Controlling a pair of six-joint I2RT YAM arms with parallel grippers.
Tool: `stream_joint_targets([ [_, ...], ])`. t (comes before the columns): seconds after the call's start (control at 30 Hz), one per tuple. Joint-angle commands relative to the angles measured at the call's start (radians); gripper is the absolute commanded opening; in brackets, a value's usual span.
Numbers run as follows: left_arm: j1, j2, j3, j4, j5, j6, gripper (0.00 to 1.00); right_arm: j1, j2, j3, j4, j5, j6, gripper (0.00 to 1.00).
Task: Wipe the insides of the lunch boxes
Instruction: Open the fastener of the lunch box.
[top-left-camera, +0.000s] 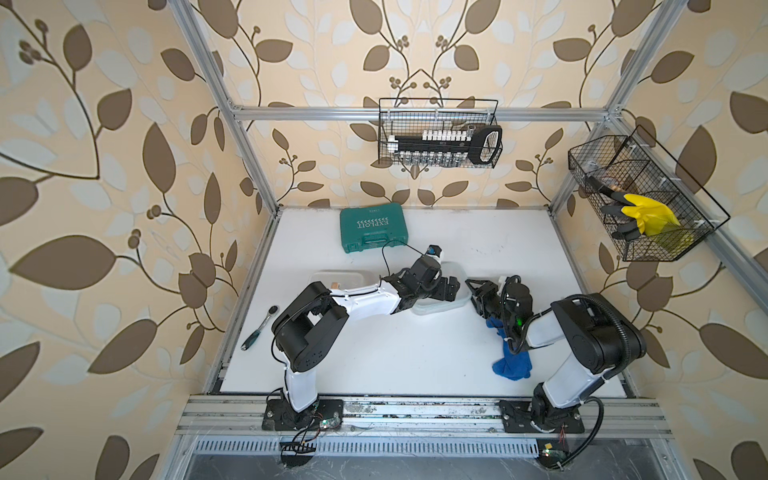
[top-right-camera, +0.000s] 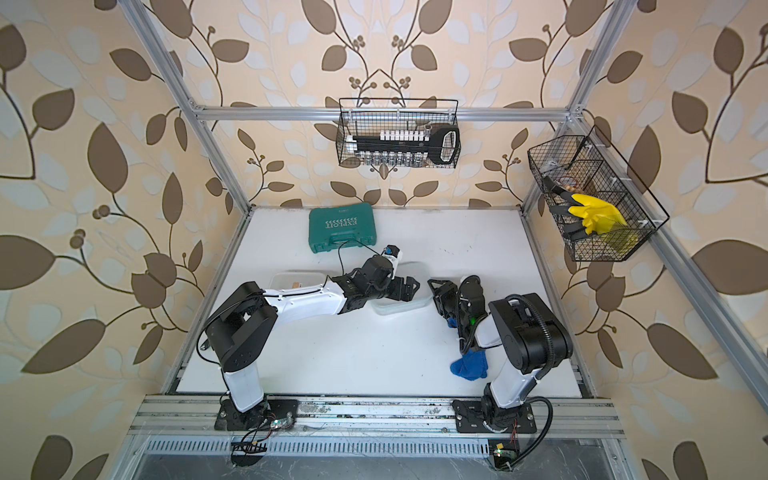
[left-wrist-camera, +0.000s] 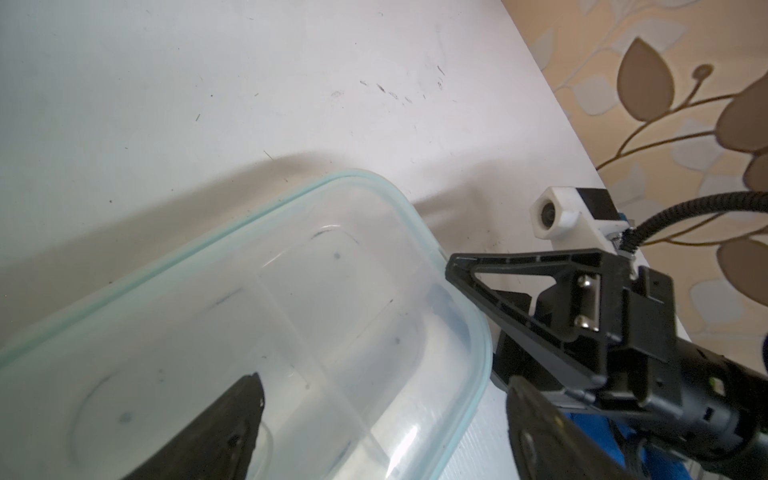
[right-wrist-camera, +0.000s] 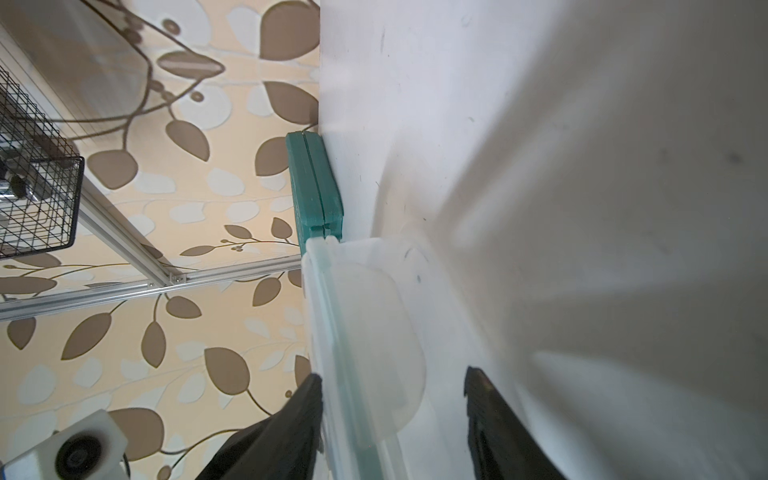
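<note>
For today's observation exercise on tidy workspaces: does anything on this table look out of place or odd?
Two things. A ratchet lies loose near the left edge of the table, a tool with no part in wiping. The blue cloth lies crumpled under the right arm, unheld, though the lunch box shows dark specks inside.

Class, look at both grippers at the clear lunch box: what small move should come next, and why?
Probably the right gripper should close on the lunch box wall standing between its open fingers, steadying it; the left gripper also straddles a wall, and the blue cloth lies unheld.
</note>
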Motion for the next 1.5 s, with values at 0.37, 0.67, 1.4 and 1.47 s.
stream_joint_targets([
  [0.37,-0.010,0.078,-0.077,-0.094,0.002,-0.064,0.88,0.025,0.127,-0.021,0.181,0.002,0.092,0.51],
  [0.67,-0.011,0.064,-0.122,-0.050,0.007,-0.050,0.87,0.026,0.078,0.012,0.125,-0.038,0.052,0.51],
  [1.4,-0.011,0.066,-0.144,-0.006,0.052,-0.059,0.87,0.024,0.043,0.048,0.127,-0.040,0.051,0.46],
  [1.47,-0.011,0.069,-0.144,-0.004,0.055,-0.060,0.87,0.024,0.093,0.047,0.191,-0.044,0.078,0.46],
])
